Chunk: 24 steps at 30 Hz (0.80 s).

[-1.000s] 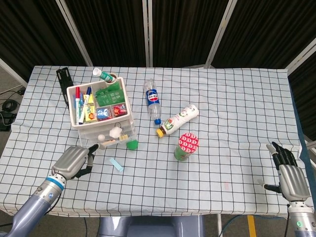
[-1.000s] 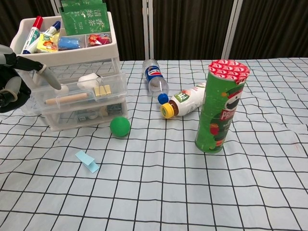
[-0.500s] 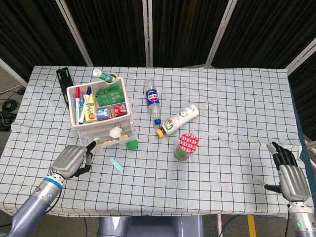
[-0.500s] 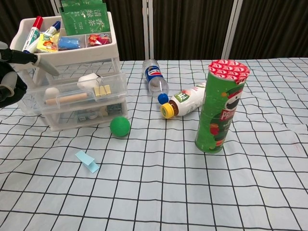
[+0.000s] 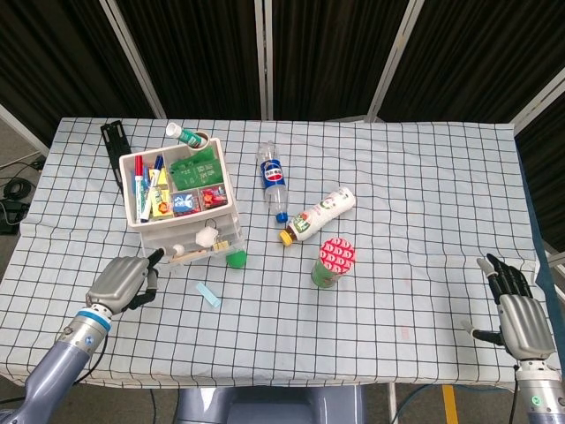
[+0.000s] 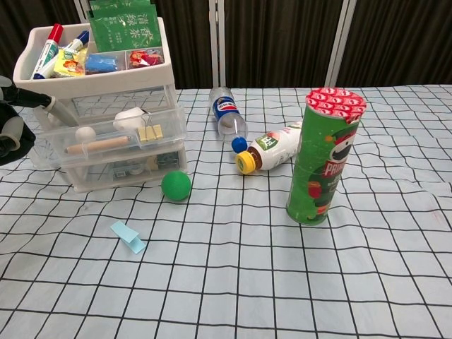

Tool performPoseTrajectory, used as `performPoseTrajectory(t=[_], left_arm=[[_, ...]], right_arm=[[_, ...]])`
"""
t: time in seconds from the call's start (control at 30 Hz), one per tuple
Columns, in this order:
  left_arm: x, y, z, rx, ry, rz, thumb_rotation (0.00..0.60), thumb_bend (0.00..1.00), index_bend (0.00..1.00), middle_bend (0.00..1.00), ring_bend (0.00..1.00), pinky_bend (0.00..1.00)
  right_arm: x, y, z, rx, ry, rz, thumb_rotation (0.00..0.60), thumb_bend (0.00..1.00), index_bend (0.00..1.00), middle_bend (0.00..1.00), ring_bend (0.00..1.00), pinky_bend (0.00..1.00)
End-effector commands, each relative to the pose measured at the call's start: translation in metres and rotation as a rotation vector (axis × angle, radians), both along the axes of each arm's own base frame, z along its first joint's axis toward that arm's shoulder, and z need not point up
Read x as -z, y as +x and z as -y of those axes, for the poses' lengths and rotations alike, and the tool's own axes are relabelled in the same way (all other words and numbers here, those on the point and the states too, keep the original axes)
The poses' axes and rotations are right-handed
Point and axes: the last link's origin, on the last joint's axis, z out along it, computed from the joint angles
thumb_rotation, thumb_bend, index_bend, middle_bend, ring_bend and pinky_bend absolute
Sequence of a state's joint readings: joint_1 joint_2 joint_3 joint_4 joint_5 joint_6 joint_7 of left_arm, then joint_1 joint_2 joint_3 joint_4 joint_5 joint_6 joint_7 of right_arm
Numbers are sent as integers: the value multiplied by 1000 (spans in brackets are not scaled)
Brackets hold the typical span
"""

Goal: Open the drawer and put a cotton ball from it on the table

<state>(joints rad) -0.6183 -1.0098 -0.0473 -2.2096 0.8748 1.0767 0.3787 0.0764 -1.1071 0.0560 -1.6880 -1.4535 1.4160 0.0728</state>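
A clear plastic drawer unit [image 5: 181, 208] is being shown at upper left of the head view, w/ a white top tray of markers and packets. Its upper drawer [image 6: 106, 138] is being shown pulled partly out toward the camera in the chest view. Inside that drawer, a small white cotton ball [image 6: 85, 132] is being seen near the left end, beside a wooden stick [image 6: 99, 145]; a larger white wad is being seen further right.

The left hand [image 5: 121, 281] is being held at lower left of the head view, just beside the drawer's front left corner. One finger is being extended toward the drawer; remaining fingers are being kept curled in. Nothing is being gripped. Contact btwn fingertip and drawer cannot be confirmed.

The right hand [image 5: 516, 309] is being held at lower right of the head view, at the table edge, fingers spread, nothing held.

A green ball [image 6: 176, 186] is lying just in front of the unit. A light blue folded paper [image 6: 128, 236] is lying nearer the camera. A Pringles can [image 6: 323, 156] is standing upright at centre-right, w/ two bottles lying on their sides behind it.
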Motion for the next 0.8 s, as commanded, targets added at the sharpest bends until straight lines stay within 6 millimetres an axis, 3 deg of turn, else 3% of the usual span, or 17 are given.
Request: performPoseTrajectory(t=[0.03, 0.8], left_arm=[[0, 1, 1, 1, -4, 2, 600, 1000, 208, 825, 781, 664], [-2, 11, 20, 43, -74, 34, 600, 1000, 237, 825, 781, 664]], right_arm=[[0, 0, 0, 0, 0, 0, 600, 38, 0, 0, 0, 0], [0, 1, -1, -3, -1, 4, 600, 38, 0, 0, 0, 0]])
